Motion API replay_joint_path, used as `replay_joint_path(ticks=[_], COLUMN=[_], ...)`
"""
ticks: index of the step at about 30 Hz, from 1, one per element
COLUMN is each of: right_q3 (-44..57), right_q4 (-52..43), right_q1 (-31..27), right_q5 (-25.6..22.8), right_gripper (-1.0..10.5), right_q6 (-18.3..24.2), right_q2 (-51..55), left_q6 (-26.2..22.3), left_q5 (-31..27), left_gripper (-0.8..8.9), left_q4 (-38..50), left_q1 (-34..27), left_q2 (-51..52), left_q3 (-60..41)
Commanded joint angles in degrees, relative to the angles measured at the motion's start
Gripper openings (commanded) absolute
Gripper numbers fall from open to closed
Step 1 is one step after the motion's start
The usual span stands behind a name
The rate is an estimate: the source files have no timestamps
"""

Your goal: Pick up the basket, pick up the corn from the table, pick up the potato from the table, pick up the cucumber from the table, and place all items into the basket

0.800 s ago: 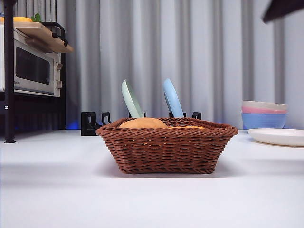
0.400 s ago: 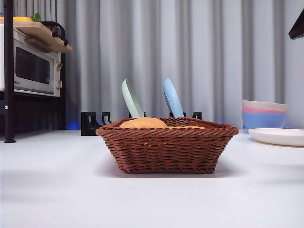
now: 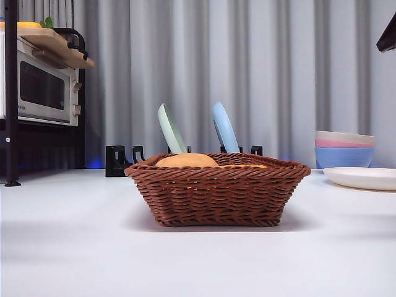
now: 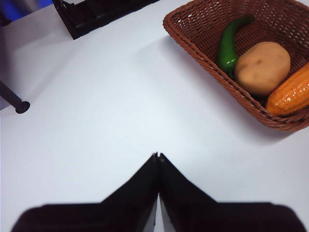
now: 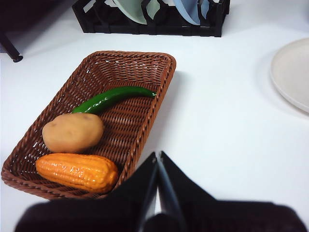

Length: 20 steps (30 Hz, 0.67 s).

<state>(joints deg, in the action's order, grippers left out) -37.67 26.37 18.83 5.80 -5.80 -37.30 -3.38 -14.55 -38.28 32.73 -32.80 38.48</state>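
We see corn [image 5: 77, 171], potato [image 5: 72, 131], cucumber [image 5: 113, 98] inside the basket [image 5: 159, 92]; both claws pinched empty, best kept clear

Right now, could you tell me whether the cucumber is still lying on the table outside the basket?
No, the cucumber lies inside the basket, beside the potato and the corn.

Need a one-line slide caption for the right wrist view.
Shut right gripper above table beside basket holding cucumber, potato, corn.
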Motion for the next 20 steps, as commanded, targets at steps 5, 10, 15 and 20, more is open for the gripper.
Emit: replay_joint_path(ticks=[5,10,15,20], right_q3=[0.24,0.24,0.24,0.24], right_q4=[-0.37,-0.37,-0.35,-0.35], right_q1=[-0.02,-0.02,-0.02,-0.02], right_q5=[-0.17,-0.17,-0.17,-0.17], right_gripper=[0.0,0.0,0.0,0.0], right_q6=[-0.57,-0.57,-0.57,-0.57], right_q2=[0.09,0.09,0.09,0.09], left_q6=[-1.99,-1.92,-1.77,-1.68], left_q5=[-1.31,2.56,9.31,12.68], left_gripper=[-0.03,-0.03,-0.03,-0.03], left_q4=[2.1,12.52,19.23,25.81], left_q1=[-2.95,-11.34,-21.49,-28.33], left_q2=[8.39,15.17,20.79,23.78], left_q3=[-0.31,-3.91,-12.17,-21.99])
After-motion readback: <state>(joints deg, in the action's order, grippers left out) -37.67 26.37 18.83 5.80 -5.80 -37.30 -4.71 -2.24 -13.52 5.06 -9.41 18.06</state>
